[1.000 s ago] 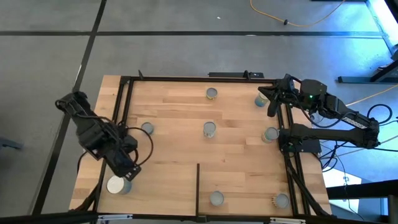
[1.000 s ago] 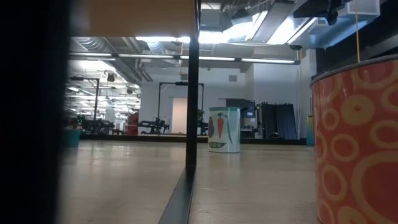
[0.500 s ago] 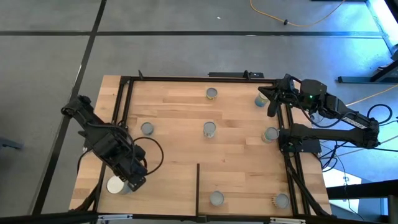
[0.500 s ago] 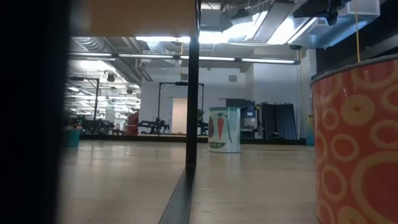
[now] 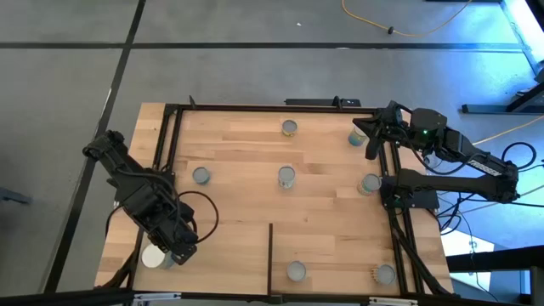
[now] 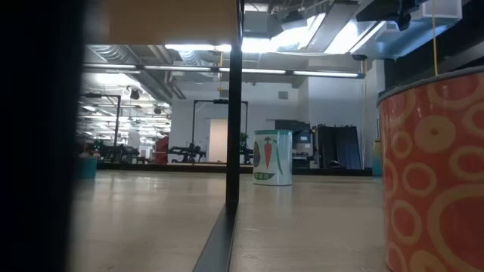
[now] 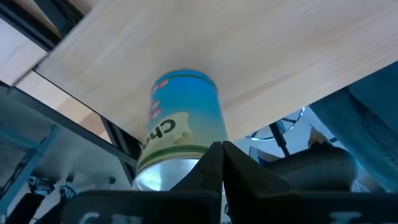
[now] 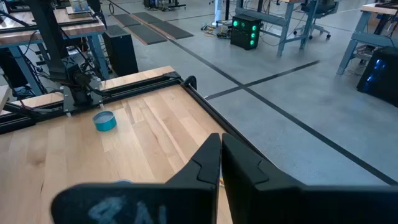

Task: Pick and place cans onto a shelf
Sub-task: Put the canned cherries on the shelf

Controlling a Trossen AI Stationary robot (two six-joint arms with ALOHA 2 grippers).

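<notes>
Your left gripper sits at the table's front-left corner, fingers pressed together with nothing between them. In the left wrist view the closed tips point at a blue-labelled can standing upright near the table edge, silver end toward the camera. From above, that same can shows as a whitish disc just beside the gripper; I can't tell whether they touch.

Next over, a small grey-topped can stands upright on the tabletop, well apart from the arm.

Centre: a thin black upright divider rises from the front edge. Behind it stands one can mid-table, another near the back edge, and one at the front, just right of the divider. The low view shows the mid-table one with a carrot print and the front one orange with rings.

Right side: one can at the back-right corner, one by the right rail, one at the front-right.

Your right gripper hovers at the back-right corner just beside that corner can, fingers nearly together and empty in its wrist view, which also catches a teal can farther off.

No can interior is visible; all tops look sealed.
</notes>
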